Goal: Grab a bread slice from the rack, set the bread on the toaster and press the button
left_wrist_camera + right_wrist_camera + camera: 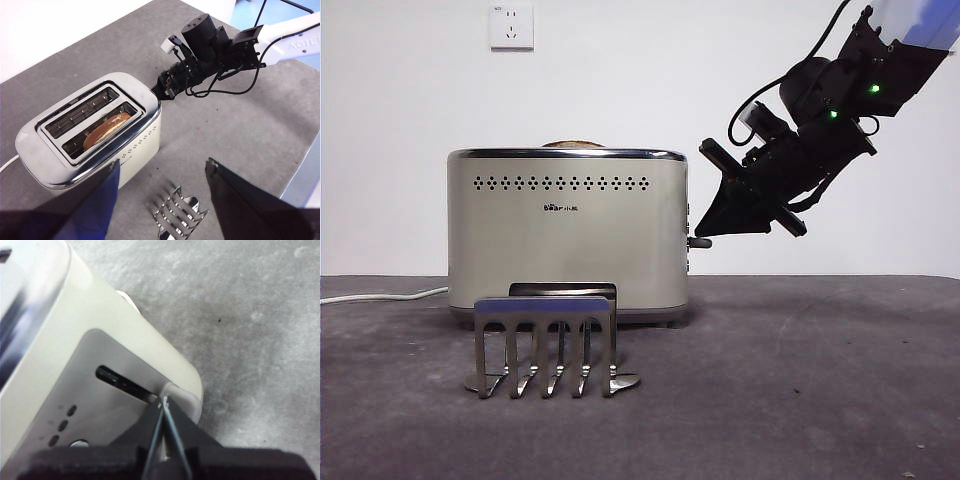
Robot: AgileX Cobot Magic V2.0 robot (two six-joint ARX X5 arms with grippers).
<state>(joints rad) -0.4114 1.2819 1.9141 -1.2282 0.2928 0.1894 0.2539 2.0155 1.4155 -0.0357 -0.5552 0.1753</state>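
One speckled slice of bread [106,129] sits in boxy toaster [567,232]

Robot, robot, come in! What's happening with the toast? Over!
Right gripper shut, pressing the button. Left gripper open, hovering above. Bread down in toaster. Nothing in the way.

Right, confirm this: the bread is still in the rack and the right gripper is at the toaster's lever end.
Not quite: the rack is empty. The left wrist view shows the slice of bread down in a toaster slot. The right gripper is indeed at the lever end.
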